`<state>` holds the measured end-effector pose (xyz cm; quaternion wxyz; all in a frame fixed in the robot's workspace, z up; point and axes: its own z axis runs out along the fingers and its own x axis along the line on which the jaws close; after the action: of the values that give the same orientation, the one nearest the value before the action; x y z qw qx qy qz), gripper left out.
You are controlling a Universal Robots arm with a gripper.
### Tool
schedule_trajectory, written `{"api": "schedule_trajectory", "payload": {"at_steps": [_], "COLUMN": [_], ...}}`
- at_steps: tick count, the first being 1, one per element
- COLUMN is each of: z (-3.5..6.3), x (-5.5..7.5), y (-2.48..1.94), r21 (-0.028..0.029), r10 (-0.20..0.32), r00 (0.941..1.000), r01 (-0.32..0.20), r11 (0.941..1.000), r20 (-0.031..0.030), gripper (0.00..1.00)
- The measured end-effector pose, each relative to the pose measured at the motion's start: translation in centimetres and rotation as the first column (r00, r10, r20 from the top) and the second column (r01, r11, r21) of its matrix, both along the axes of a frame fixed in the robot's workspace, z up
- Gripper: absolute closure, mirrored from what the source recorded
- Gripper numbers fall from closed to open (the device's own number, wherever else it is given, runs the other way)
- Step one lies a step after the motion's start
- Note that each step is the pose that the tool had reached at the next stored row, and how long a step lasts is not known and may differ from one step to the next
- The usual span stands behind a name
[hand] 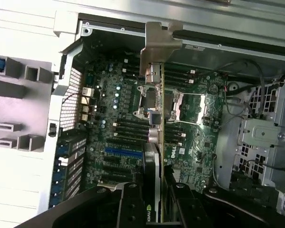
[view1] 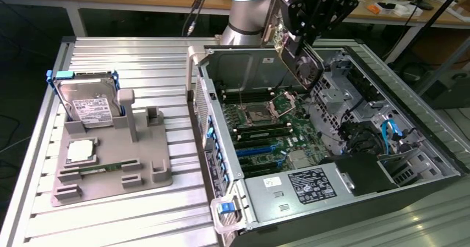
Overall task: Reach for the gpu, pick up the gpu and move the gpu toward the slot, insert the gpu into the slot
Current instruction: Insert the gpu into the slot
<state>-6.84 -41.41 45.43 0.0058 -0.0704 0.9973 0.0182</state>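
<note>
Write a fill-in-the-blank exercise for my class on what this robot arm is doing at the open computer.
1. The gripper is clamped on a flat card, the ____.
2. That card hangs ____ the motherboard.
3. The motherboard's long slot is coloured ____.
4. The hard drive stands in a grey holder on the exterior view's ____.
Missing words: gpu; above; blue; left.

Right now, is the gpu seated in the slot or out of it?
Out. The pincer grips the gpu edge-on above the motherboard, apart from the blue slot.
</note>
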Motion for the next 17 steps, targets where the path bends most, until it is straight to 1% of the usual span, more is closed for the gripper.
{"api": "schedule_trajectory", "payload": {"at_steps": [6, 8, 9, 10, 11, 12, 13, 15, 17], "z": [-0.18, -0.20, -0.20, -0.21, -0.21, -0.21, -0.21, -0.22, -0.22], "x": [0.03, 0.07, 0.09, 0.12, 0.13, 0.14, 0.15, 0.43, 0.59], "y": [0.00, 0.00, 0.00, 0.00, 0.00, 0.00, -0.01, 0.01, -0.01], "r21": [-0.0005, -0.0034, -0.0055, -0.0111, -0.0184, -0.0279, -0.0304, -0.0307, -0.0305], "r10": [-0.066, -0.070, -0.070, -0.071, -0.071, -0.071, -0.071, -0.067, -0.045], "r00": [0.9978, 0.9975, 0.9975, 0.9975, 0.9975, 0.9975, 0.9975, 0.9977, 0.9990], "r01": [0.066, 0.070, 0.070, 0.071, 0.071, 0.071, 0.071, 0.067, 0.045], "r11": [0.9978, 0.9975, 0.9975, 0.9974, 0.9973, 0.9971, 0.9970, 0.9973, 0.9985], "r20": [0.0000, 0.0002, 0.0003, 0.0007, 0.0013, 0.0020, 0.0021, 0.0021, 0.0022], "gripper": [0.73, 0.73, 0.73, 0.73, 0.73, 0.73, 0.73, 0.73, 0.73]}}
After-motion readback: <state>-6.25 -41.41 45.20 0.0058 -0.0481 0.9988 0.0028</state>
